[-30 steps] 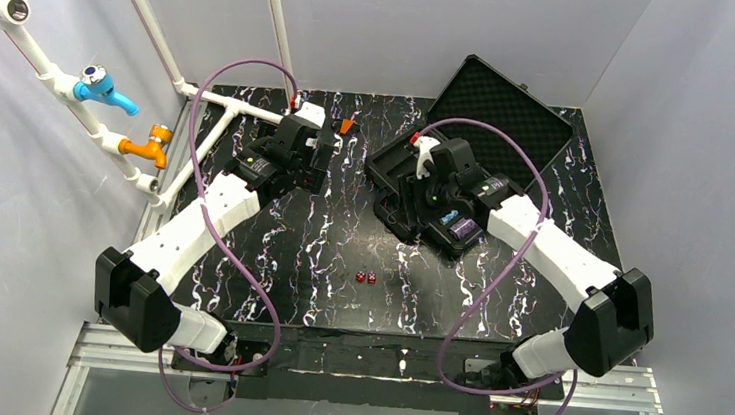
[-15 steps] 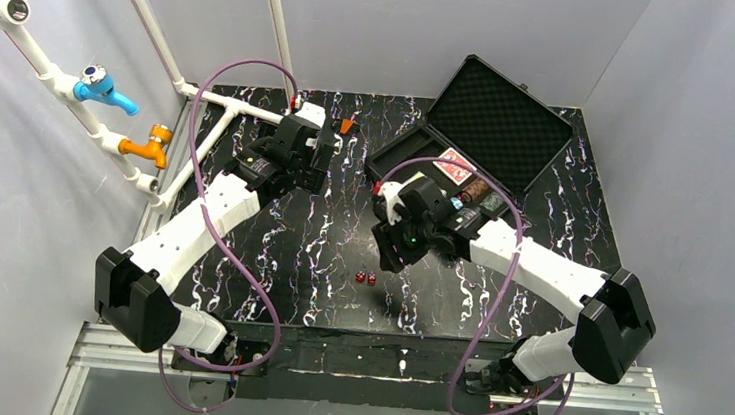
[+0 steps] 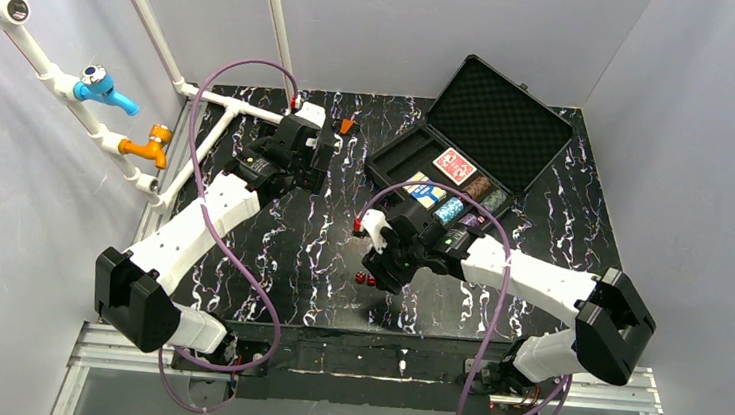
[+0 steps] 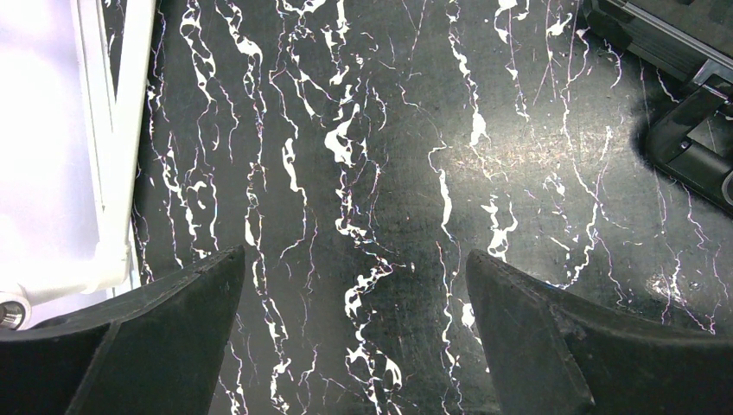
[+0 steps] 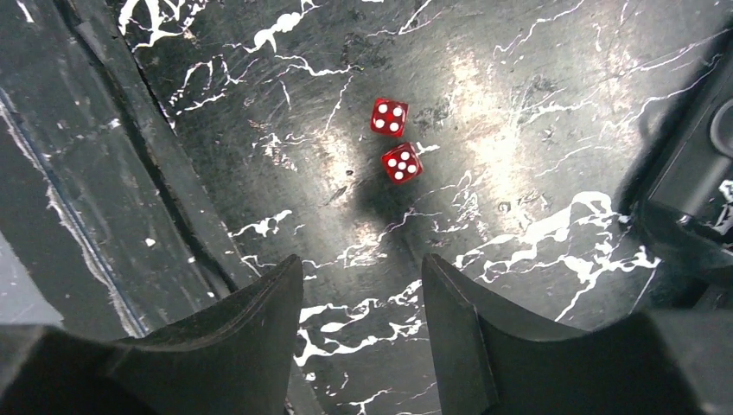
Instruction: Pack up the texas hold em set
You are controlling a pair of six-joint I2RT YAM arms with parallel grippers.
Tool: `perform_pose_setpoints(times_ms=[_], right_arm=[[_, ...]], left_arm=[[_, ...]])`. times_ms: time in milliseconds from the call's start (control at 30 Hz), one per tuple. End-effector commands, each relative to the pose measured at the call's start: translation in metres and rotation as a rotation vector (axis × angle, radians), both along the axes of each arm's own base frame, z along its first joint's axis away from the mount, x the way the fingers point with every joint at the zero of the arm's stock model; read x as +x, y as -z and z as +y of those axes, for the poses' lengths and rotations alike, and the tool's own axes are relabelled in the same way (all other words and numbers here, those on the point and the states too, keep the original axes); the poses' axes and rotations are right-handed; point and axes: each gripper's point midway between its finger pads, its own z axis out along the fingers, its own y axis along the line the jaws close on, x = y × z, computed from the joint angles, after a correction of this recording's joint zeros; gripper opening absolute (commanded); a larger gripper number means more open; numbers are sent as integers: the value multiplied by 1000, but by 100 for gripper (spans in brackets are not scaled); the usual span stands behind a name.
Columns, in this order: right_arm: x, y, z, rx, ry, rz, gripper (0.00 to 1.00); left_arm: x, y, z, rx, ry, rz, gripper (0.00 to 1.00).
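The black case [image 3: 403,162] lies open at the back right, its foam-lined lid [image 3: 513,105] tipped back. In its tray sit a red card deck [image 3: 454,165], a blue deck [image 3: 427,193] and chip stacks [image 3: 475,189]. Two small red dice [image 3: 365,280] lie side by side on the marbled table near the front, also in the right wrist view as dice [image 5: 396,140]. My right gripper [image 5: 361,264] hovers open just short of them, with nothing between its fingers. My left gripper [image 4: 354,255] is wide open over bare table at the back left, and a corner of the case [image 4: 657,35] shows at its right.
A white pipe frame [image 3: 232,105] runs along the table's back left, also visible as a pipe [image 4: 112,130] in the left wrist view. Blue [image 3: 103,84] and orange [image 3: 148,143] taps sit on a pipe at the left wall. A small orange piece [image 3: 348,125] lies at the back.
My right arm has swung from above the case toward the front left, down to the dice, uncovering the tray's contents. The left arm has not moved.
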Motion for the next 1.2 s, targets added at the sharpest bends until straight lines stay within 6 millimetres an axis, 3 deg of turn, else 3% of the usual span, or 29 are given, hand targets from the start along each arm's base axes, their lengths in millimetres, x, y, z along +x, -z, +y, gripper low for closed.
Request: perform_pose_setpoints(times_ms=[0,267,667,900,1167], right_arm=[[12,-10,16,69,-90,-121,61],[7,17,23,-35,-236,-183,61],[15,31,32,-30,-492,-370,66],[24,46,30,-30,-536,-309,65],[31,53,28,-31,-539,-272,57]], left_arm=[[-3,2,4,13,-7,14,99],[-4,2,4,14,-5,14,99],[-3,0,14,53,-45,-2,99],[-2,-4,25,89,-91,-19,99],[-3,-4,22,73,-77,-16,99]])
